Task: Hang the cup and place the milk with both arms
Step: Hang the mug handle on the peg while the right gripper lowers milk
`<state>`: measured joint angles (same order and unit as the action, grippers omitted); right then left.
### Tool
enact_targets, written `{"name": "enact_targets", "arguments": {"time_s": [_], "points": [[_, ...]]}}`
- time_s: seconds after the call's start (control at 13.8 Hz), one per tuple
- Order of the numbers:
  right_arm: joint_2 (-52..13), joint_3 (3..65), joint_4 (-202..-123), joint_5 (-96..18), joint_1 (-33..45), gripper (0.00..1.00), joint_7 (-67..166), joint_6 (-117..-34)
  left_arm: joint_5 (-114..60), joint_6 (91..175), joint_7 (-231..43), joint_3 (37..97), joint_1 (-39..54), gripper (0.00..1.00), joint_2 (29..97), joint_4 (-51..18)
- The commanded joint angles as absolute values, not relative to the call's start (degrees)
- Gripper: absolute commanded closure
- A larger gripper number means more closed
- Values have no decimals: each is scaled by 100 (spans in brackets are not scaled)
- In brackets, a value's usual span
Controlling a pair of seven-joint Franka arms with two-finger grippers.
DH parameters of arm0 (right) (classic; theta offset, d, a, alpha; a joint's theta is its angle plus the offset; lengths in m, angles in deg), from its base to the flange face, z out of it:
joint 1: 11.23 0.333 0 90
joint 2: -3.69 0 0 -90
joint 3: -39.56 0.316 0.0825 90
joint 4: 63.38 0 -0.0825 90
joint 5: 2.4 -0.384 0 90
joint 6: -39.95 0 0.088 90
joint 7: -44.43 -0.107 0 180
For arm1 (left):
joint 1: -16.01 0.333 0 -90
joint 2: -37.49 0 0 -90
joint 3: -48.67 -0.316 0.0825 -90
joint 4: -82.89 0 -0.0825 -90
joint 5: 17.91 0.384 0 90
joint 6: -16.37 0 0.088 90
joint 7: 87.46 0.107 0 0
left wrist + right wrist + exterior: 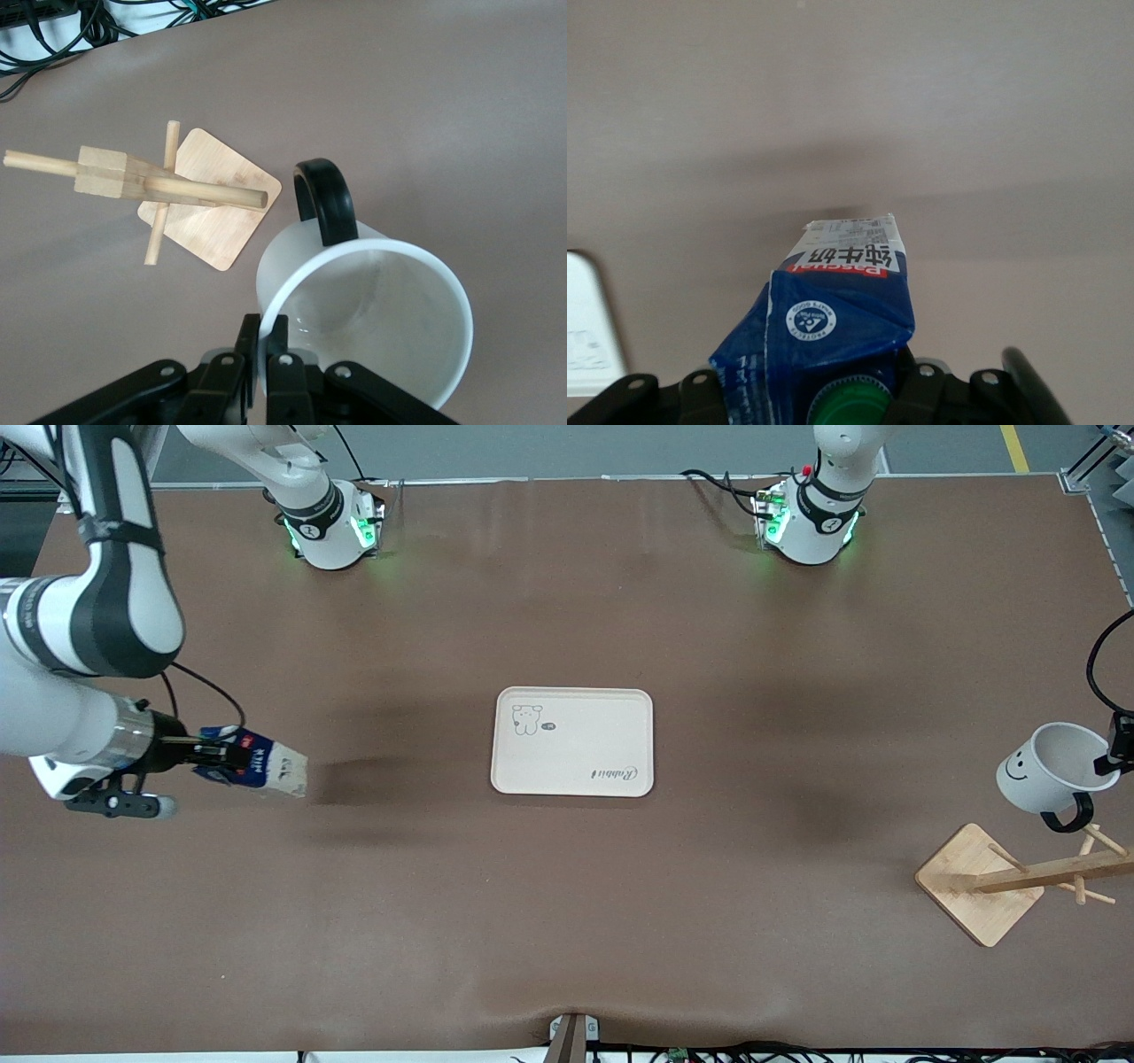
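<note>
**Both arms hold things up in the air**

The right gripper (213, 756) grips the milk (259, 763) above bare table at the right arm's end. The left gripper (263, 347) pinches the cup (1054, 770) by its rim beside the wooden rack (1019, 879). The tray (573, 740) sits between them.

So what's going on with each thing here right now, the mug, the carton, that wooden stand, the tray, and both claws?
cup: held in the air, tilted, beside the rack, not hung.
milk: lifted, tilted, over bare table near the right arm's end.
wooden rack: standing, pegs bare.
tray: flat at mid-table, nothing on it.
left gripper: shut on the cup's rim.
right gripper: shut on the milk's top.
</note>
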<state>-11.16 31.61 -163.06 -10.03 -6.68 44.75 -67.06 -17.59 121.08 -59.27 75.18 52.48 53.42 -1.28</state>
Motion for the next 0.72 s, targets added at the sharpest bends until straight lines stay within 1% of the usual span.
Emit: {"name": "enact_targets", "arguments": {"time_s": [0.0,0.14,0.29,0.43,0.51,0.58,0.65], "points": [[-651,3297,-17252,-978,-1157,100,4891,-7105,-1914,12122,-5775,7565,5318,100,5498,44],[-563,3297,-17525,-978,-1404,100,5137,-7236,-1958,12122,-5697,7565,5388,100,5603,132],[-344,3297,-17945,-978,-1449,100,5173,-7447,-1967,12122,-5565,7574,5406,100,5770,290],[33,3297,-18744,-978,-1422,100,5164,-8191,-1984,12140,-5398,7574,5441,100,5928,404],[122,3297,-19096,-987,-1448,100,5155,-8543,-2054,12218,-5293,7574,5502,100,5972,413],[97,3297,-19221,-987,-1483,100,5155,-8712,-2115,12262,-5196,7565,5520,100,5990,405],[88,3297,-19214,-987,-1518,100,5147,-8714,-2125,12280,-5143,7565,5520,100,6034,413]]}}
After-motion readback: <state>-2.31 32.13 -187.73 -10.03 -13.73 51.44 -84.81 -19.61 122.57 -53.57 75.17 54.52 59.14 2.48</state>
